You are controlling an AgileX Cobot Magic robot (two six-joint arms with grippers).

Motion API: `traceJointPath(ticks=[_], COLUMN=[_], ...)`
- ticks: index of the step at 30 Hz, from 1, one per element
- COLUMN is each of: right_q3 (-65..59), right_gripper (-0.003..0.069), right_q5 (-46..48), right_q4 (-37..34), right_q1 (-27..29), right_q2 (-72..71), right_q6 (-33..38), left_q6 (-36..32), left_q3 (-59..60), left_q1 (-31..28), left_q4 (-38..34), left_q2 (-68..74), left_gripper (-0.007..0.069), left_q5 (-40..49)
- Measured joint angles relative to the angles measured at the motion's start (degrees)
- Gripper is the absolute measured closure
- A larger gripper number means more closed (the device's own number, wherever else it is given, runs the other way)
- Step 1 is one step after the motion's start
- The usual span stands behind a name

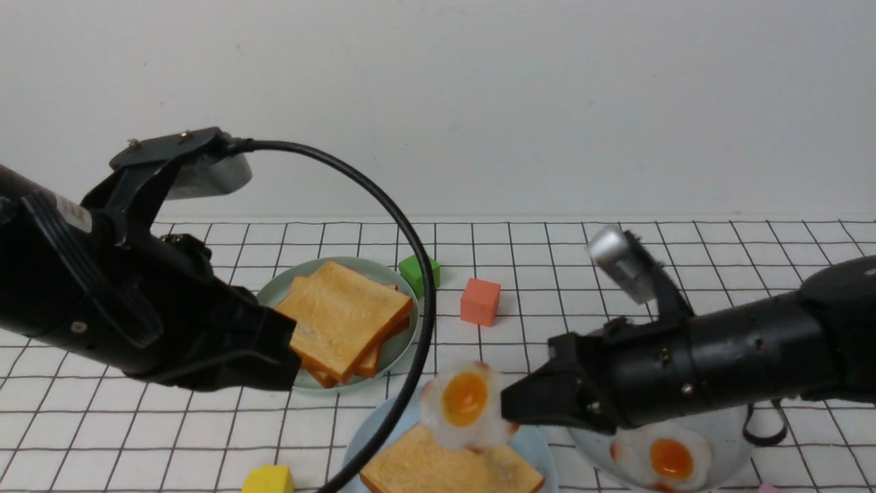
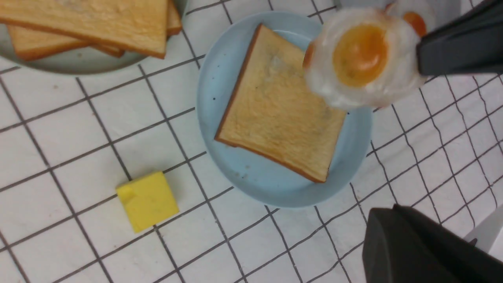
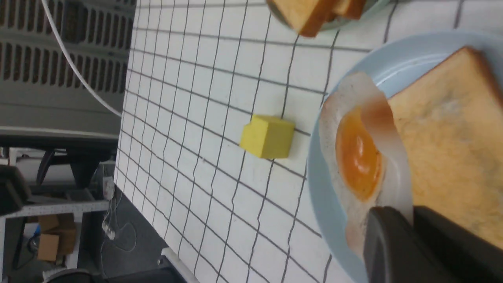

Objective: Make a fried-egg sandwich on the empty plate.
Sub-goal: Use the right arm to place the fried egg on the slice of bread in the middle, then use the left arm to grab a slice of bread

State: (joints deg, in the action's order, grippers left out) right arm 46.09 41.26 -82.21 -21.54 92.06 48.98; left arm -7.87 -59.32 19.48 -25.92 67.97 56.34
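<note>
1. Fried-egg sandwich: incomplete. Its bottom toast slice (image 1: 445,465) lies flat on the light-blue plate (image 1: 357,438); the fried egg (image 1: 465,405) is raised above, outside any contact that can be confirmed.
2. Progress: judged about halfway. Base slice placed and egg brought over the plate. Left to do: lower and release the egg, then add a top slice.
3. Condition of parts: the slice is square, golden-brown on its face, darker at the crust, with pale patches. The egg is white with a glossy orange yolk and browned edge spots; it hangs tilted and curls in the right wrist view.
4. Right claw (image 1: 506,404): clenched on the egg's rim, reaching in from 3 o'clock.
5. Left claw (image 1: 286,352): closed, grasping nothing, at 10 o'clock from the light-blue plate in the front view.
6. Surroundings, front view, clock positions taken from the light-blue plate: pale-green plate (image 1: 404,349) with stacked toast slices (image 1: 342,315) at 11; orange block (image 1: 479,302) at 12; grey plate (image 1: 736,438) with a second fried egg (image 1: 667,457) at 3; yellow block (image 1: 268,479) at 9. All rest on the desk (image 1: 185,445).
</note>
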Motion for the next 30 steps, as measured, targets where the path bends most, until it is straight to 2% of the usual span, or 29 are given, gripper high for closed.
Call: traceJointPath(ticks=[5, 8, 9, 12, 14, 15, 17, 18, 19, 20, 24, 26, 28, 30], right_q3=[0.0, 0.0, 0.0, 0.0, 0.0, 0.0, 0.6, 1.3, 1.3, 3.7, 12.1, 13.5, 16.2, 16.4], right_gripper=[0.0589, 0.0537, 0.0502, 0.0305, 0.0247, 0.016, 0.0075, 0.0037, 0.0031, -0.0008, -0.0013, -0.0002, 0.0044, 0.0081], right_q5=[-5.3, -6.6, -7.0, -7.4, -7.3, -7.2, -6.8, -6.1, -5.9, -3.7, 5.6, 7.1, 10.3, 11.2], right_q4=[-1.2, -1.6, -1.3, 3.2, 5.2, 9.5, 14.9, 18.5, 19.3, 26.6, 41.4, 44.4, 50.4, 53.8], right_q1=[-3.6, -3.9, -3.9, -3.7, -3.6, -3.0, -2.0, -1.5, -1.5, -1.0, -1.2, -1.5, -3.5, -6.0], right_q2=[5.2, 7.9, 8.4, 7.7, 6.9, 5.0, 1.8, 0.1, 0.1, -3.1, -9.7, -10.8, -14.8, -17.7], right_q6=[0.2, 0.3, 0.3, -1.2, -2.8, -6.0, -10.9, -13.6, -13.6, -18.7, -31.1, -33.3, -39.4, -42.6], left_q6=[0.8, 1.0, 1.0, 1.0, 1.0, 1.0, 1.0, 1.0, 1.0, 1.0, 2.6, 3.7, 5.7, 6.1], left_q3=[0.0, 0.0, 0.0, 0.0, 0.0, 0.0, 0.0, 0.0, 0.0, 0.0, 0.0, 0.0, -0.6, -2.0], left_q1=[0.0, 0.0, 0.0, 0.0, 0.0, 0.0, 0.0, 0.0, 0.0, 0.0, 0.0, 0.0, -0.8, -2.6], left_q4=[0.8, 0.9, 0.9, 0.9, 0.9, 0.9, 1.2, 1.3, 1.3, 1.3, 2.1, 2.5, 2.9, 2.4], left_q2=[0.0, 0.0, 0.0, 0.0, 0.0, 0.0, 0.0, 0.0, 0.0, 0.2, 3.2, 4.7, 9.3, 13.0], left_gripper=[0.0627, 0.0624, 0.0622, 0.0618, 0.0617, 0.0613, 0.0607, 0.0606, 0.0606, 0.0603, 0.06, 0.0599, 0.0599, 0.0599], left_q5=[0.1, 0.5, 0.6, 0.9, 0.9, 0.9, 0.7, 0.3, 0.3, -1.7, -11.1, -13.4, -15.8, -15.2])
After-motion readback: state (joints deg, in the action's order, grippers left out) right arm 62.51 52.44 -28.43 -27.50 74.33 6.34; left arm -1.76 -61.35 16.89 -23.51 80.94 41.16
